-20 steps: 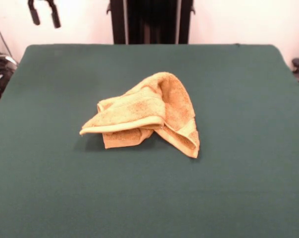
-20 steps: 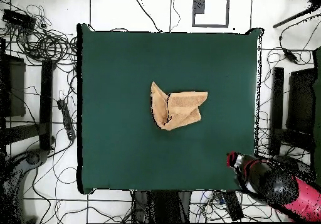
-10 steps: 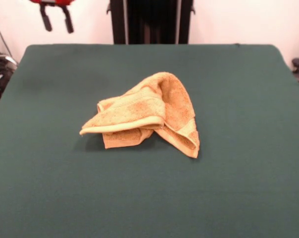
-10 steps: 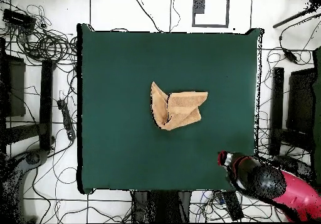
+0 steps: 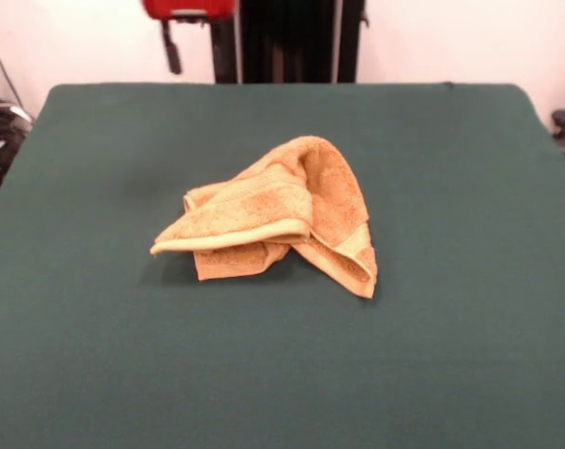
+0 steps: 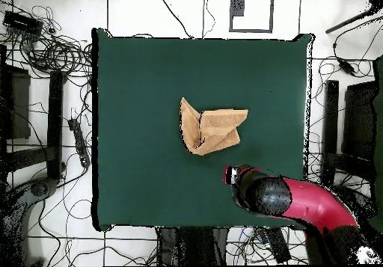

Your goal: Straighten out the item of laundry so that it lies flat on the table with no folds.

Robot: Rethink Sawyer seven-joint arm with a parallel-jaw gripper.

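Towel lies crumpled and folded mid-table. We see the gripper well apart from it; its fingers are wide open.

Layout: towel on desk
Towel lies mid-desk (folded over itself); hand above far edge, apart.

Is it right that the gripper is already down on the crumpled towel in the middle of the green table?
Not quite. The front view shows the gripper high above the table's far edge, clear of the towel. The towel is indeed crumpled in the middle.
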